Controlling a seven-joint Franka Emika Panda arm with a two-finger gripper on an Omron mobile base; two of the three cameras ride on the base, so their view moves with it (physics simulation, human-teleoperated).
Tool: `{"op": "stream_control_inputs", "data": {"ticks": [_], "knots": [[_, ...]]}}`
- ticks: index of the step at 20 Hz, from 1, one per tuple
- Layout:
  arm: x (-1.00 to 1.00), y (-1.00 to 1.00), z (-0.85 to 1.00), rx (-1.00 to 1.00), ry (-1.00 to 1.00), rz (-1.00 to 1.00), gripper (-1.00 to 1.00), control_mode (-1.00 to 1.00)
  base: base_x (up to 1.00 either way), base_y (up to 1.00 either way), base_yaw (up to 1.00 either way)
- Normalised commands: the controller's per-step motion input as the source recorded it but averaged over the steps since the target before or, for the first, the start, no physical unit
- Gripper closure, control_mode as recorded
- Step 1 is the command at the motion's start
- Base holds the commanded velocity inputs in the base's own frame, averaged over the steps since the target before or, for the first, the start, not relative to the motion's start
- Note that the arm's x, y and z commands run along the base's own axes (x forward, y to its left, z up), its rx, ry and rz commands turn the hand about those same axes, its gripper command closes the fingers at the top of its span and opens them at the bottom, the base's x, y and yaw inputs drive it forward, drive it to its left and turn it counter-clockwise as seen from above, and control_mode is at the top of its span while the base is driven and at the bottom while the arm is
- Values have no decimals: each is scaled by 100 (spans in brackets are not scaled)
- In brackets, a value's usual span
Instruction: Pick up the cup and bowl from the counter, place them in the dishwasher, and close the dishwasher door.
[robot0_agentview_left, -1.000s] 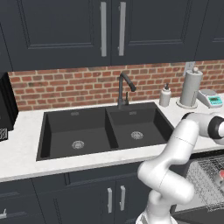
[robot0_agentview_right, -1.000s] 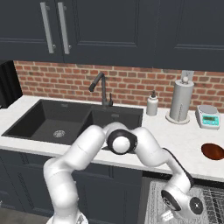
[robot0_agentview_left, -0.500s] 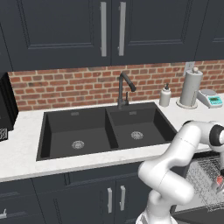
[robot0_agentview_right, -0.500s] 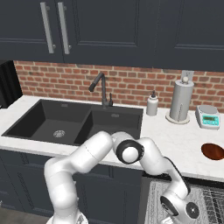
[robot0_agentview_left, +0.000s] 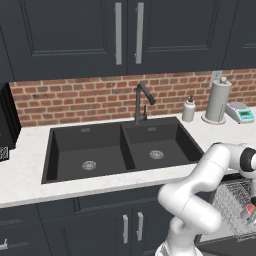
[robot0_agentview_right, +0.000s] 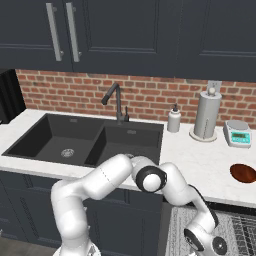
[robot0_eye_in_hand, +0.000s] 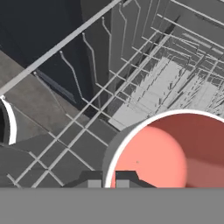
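1. Hand low inside the dishwasher's wire rack, fingers pinched on the rim of the red cup.
2. Brown bowl on the counter, near the scale.

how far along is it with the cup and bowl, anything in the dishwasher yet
Done: nothing is finished for certain. In hand: the gripper is shut on the rim of the red cup, low over the dishwasher's wire rack; whether the cup already rests on it is unclear. Left: letting go of the cup, fetching the brown bowl from the counter, racking it, then closing the dishwasher door.
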Motion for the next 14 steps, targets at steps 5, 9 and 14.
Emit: {"op": "stream_control_inputs", "data": {"ticks": [5,9,14], "knots": [[-6,-7,-14,0,11,0,100,-100,0,0,0],[-16,0,-15,0,5,0,-100,-100,0,0,0],[-17,0,-6,0,1,0,-100,-100,0,0,0]]}}
